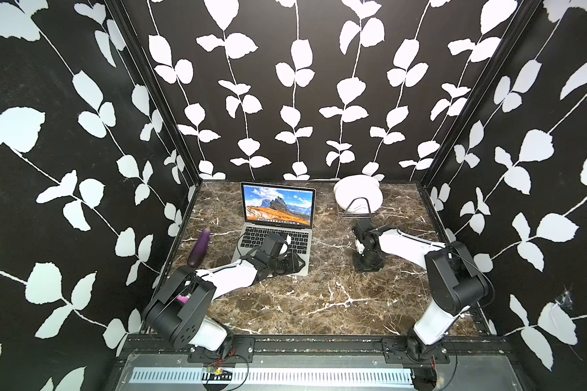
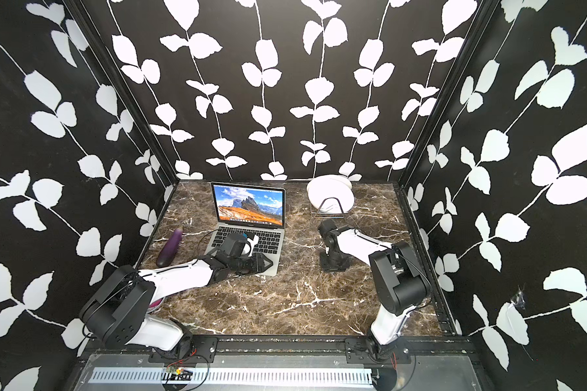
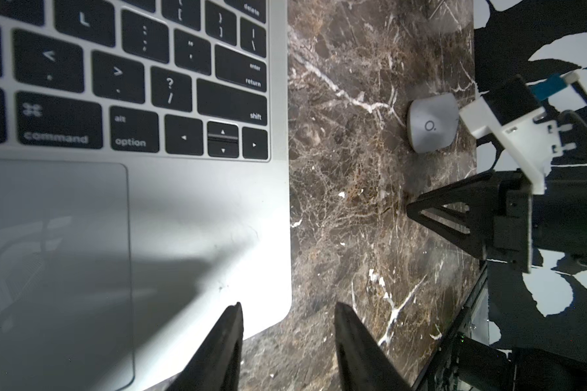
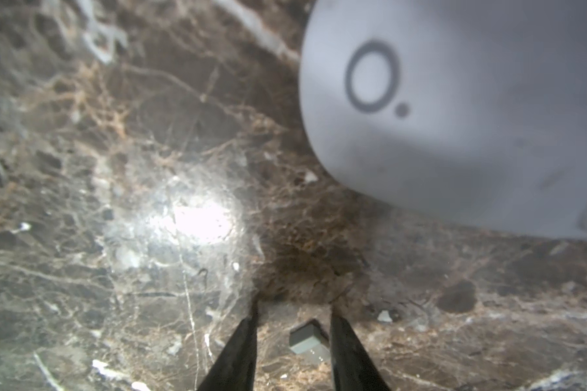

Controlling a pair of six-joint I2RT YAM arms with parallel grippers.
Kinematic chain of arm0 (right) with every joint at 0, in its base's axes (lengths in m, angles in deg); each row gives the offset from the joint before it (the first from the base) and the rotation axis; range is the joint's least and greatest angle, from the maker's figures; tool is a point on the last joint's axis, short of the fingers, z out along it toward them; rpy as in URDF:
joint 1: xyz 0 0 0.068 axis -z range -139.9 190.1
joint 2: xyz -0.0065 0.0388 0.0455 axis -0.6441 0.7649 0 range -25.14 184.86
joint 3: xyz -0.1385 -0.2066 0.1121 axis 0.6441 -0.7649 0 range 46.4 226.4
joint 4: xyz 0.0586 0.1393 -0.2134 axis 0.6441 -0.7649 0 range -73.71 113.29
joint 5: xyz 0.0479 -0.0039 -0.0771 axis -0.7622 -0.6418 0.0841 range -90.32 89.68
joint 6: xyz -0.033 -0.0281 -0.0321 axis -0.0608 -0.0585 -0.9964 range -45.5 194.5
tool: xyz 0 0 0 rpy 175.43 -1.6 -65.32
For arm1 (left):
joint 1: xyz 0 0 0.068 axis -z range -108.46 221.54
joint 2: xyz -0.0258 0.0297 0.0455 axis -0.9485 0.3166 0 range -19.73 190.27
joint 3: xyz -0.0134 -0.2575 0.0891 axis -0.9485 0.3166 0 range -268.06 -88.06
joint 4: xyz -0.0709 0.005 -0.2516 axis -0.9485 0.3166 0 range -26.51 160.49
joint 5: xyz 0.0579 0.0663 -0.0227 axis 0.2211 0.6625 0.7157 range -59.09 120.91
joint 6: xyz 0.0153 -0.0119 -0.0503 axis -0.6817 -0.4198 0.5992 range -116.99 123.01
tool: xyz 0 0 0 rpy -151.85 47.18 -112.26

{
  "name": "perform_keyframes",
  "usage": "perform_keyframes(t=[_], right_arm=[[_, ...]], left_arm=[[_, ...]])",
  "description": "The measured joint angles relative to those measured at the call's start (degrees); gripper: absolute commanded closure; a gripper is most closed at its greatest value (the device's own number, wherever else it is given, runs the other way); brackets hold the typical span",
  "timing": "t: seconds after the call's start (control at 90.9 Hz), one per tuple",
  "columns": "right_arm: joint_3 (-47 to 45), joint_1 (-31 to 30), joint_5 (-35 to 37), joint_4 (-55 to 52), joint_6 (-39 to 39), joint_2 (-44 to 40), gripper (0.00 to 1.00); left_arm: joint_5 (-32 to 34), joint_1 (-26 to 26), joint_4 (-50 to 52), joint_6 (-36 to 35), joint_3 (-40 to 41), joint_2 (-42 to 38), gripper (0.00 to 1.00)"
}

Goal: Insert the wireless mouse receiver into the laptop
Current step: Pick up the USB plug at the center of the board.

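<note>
None of the insertion is done: the receiver (image 4: 308, 342) lies on the bench (image 4: 116, 169) beside the wireless mouse (image 4: 454, 118), between the parted, unclamped jaws of the right gripper (image 4: 292, 308), apart from the laptop (image 3: 200, 203), over whose corner the left gripper (image 3: 287, 308) hovers released and empty.

On surface (image 1: 319, 298): laptop (image 1: 277, 204) back, left of centre; eggplant (image 1: 200, 248) to its left; wireless mouse (image 3: 431, 123) to its right, receiver (image 4: 309, 342) near it; racked plates (image 1: 349, 193) back right.
</note>
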Motion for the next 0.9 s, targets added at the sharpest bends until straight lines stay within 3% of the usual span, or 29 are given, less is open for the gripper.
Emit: perform_keyframes(t=[0.275, 0.451, 0.902], right_arm=[[0.00, -1.27, 0.28, -0.57, -0.44, 0.24, 0.68], [0.00, -1.75, 0.70, -0.87, -0.50, 0.24, 0.59], [0.00, -2.45, 0.42, -1.16, -0.74, 0.26, 0.80]], left_arm=[[-0.48, 0.00, -0.02, -0.02, 0.00, 0.57, 0.54], [-0.55, 0.00, -0.04, -0.02, 0.00, 0.79, 0.54], [-0.63, 0.00, -0.13, -0.04, 0.00, 0.87, 0.54]])
